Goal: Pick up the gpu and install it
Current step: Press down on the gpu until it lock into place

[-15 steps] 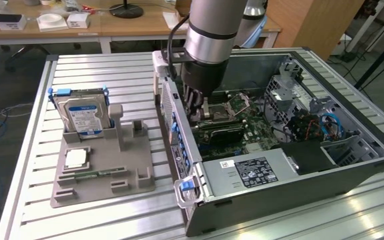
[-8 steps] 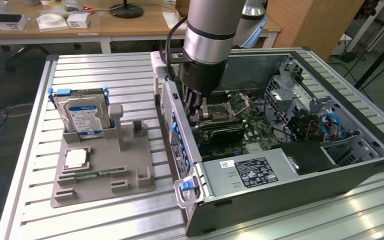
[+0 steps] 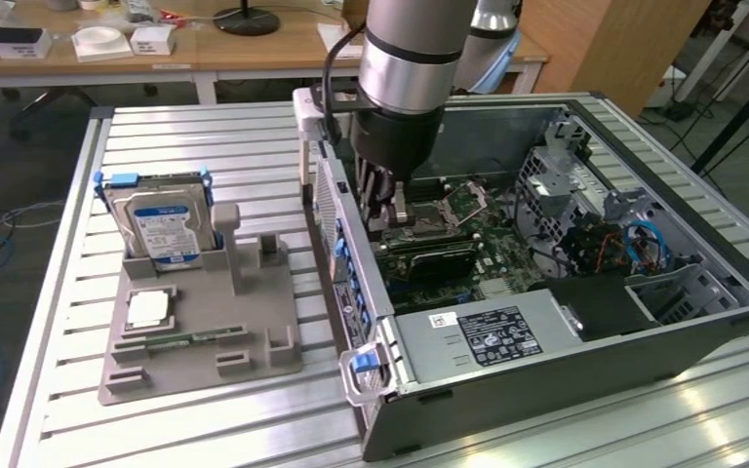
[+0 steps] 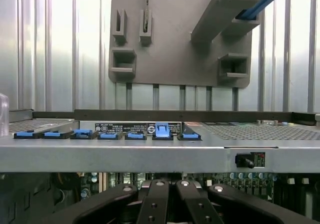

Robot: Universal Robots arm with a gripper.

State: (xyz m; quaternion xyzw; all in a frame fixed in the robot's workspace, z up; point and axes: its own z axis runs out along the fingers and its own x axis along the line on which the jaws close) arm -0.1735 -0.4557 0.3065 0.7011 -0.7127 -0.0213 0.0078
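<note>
One arm on this rig, and it's reaching straight down into the open case (image 3: 544, 375). The gripper (image 3: 394, 216) sits high above the board (image 3: 511, 263), about level with the case's rim, near the wall on the exterior view's left.

The gpu (image 3: 433, 258) is what matters. As far as I can make out, it's the dark flat card lying lower than the fingertips and toward the exterior view's right of them. Its long axis looks to run roughly left-right in that view, along the board. So the card is off to the side of the gripper and nearer the exterior camera.

The jaws are closed right up, and in the wrist view the gripper (image 4: 170, 204) has its fingers pressed together. I honestly can't tell if they're pinching the card's top edge or just resting shut above it.

The wrist is vertical, with the forearm coming in from above the case's far side.

Over on the table (image 3: 218, 136), the grey holder (image 3: 206, 346) has the hard drive (image 3: 160, 219) standing in it and the memory stick (image 3: 186, 338) lying flat. The holder (image 4: 175, 59) also has empty slots, so my guess is the gpu is past the pick-up and at the install end of things.
</note>
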